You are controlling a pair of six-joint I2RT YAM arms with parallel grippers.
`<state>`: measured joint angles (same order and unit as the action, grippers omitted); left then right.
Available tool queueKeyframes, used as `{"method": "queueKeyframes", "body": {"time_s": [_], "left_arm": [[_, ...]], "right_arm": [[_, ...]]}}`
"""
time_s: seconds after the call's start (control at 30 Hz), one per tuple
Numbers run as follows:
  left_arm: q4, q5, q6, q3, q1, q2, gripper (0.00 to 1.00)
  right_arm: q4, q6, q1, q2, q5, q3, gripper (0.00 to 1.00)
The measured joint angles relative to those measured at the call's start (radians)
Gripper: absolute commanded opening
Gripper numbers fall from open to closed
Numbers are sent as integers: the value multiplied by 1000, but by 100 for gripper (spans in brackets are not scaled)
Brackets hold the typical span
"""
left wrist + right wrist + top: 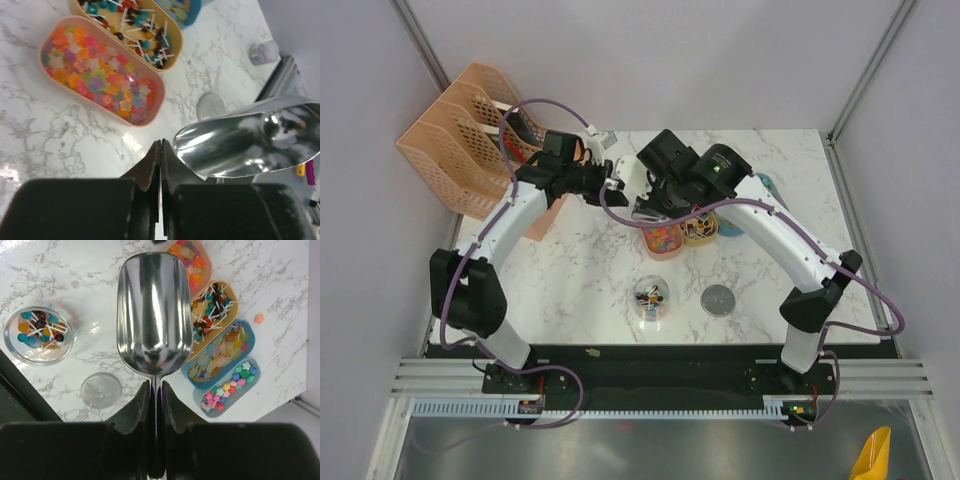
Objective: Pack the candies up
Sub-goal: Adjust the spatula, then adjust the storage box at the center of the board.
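Clamped in my right gripper point(156, 386), the empty scoop point(154, 315) hangs; candies point(220, 347) fill oval trays point(252, 335) just beside its rim, open marble point(75, 280) opposite. Left gripper point(160, 146) clenched on nothing.

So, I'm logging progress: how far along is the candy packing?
Done: the jar already holds some candies. In hand: the right claw grips an empty scoop. To do: the trays are well stocked, and the lid lies beside the jar.
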<state>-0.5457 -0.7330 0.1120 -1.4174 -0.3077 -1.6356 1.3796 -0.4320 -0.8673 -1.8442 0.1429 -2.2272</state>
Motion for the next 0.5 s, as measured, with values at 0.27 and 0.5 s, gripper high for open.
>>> {"method": "queueKeyframes", "body": {"time_s": [0.27, 0.5], "left_arm": [[78, 266, -1, 50, 8, 49, 2], [115, 310, 26, 198, -5, -82, 2]], "right_arm": [[-13, 92, 175, 80, 13, 170, 0], [-19, 192, 247, 53, 18, 215, 0]]}}
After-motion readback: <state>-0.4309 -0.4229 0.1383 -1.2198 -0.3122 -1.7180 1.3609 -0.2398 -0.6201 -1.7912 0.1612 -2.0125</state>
